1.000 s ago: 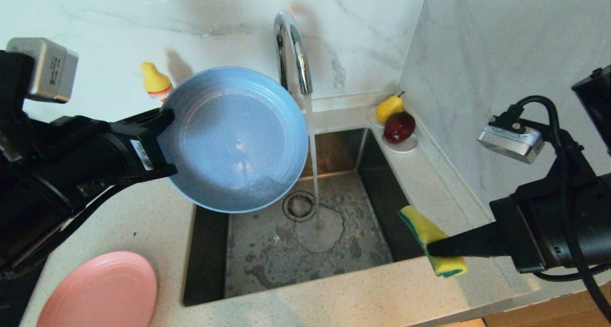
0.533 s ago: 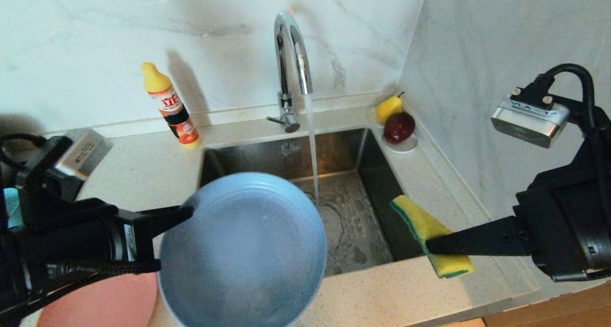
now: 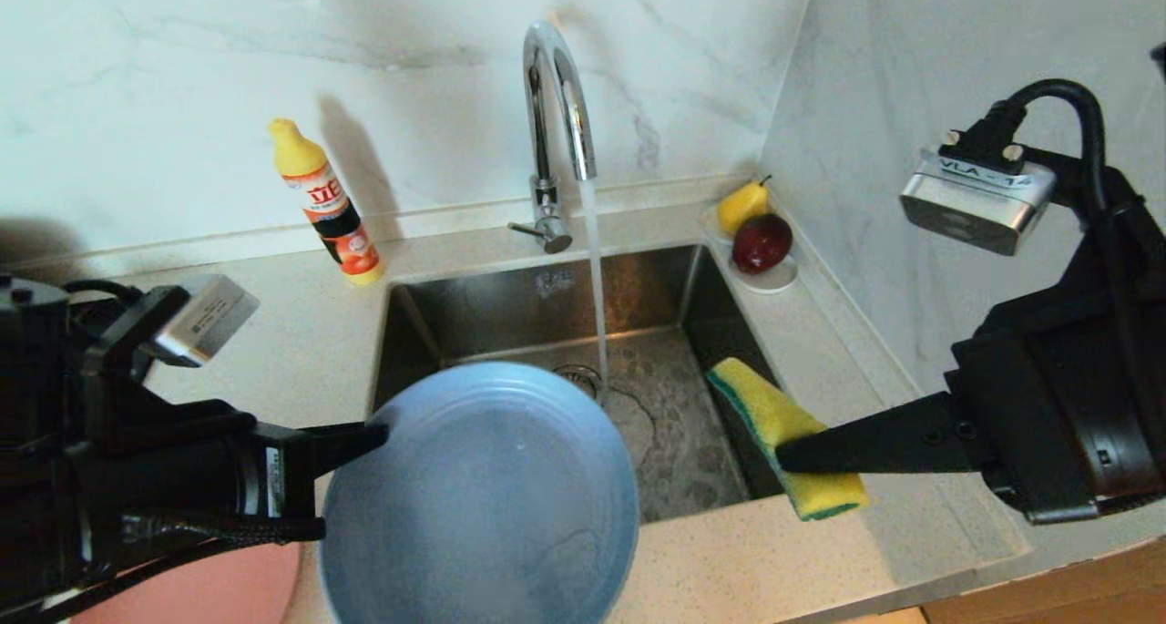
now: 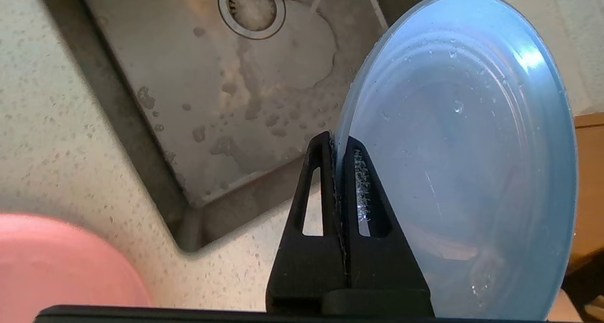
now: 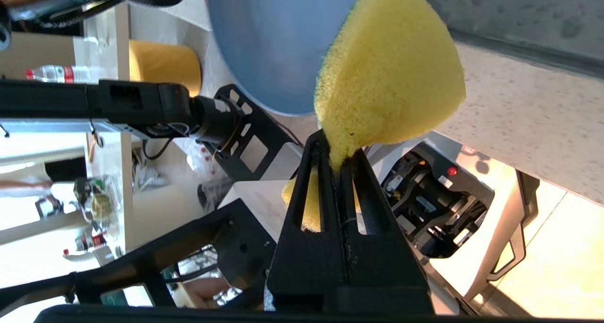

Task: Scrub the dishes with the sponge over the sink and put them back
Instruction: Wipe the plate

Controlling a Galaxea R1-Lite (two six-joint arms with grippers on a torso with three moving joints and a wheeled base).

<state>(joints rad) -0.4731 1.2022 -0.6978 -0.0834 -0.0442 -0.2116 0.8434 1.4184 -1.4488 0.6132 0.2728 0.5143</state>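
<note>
My left gripper (image 3: 373, 437) is shut on the rim of the grey-blue plate (image 3: 478, 506), holding it face up over the near left part of the sink (image 3: 547, 305). In the left wrist view its fingertips (image 4: 336, 141) pinch the wet plate's (image 4: 462, 148) edge above the counter beside the basin. My right gripper (image 3: 788, 455) is shut on the yellow sponge (image 3: 774, 424), green layer on its left side, over the sink's right edge. The sponge (image 5: 391, 73) bulges out of the shut gripper (image 5: 337, 146), close to the plate (image 5: 273, 40). The pink plate (image 3: 264, 574) lies on the counter at the near left, mostly hidden by my left arm.
The faucet (image 3: 556, 86) runs, its stream falling near the drain (image 4: 251, 7). A dish soap bottle (image 3: 323, 200) stands behind the sink at the left. A white saucer (image 3: 770, 282) with a pear and a red apple sits in the far right corner by the side wall.
My left gripper brought the plate down from beside the tap to the sink's near left edge and levelled it. My right gripper carried the sponge left, over the sink's right edge.
</note>
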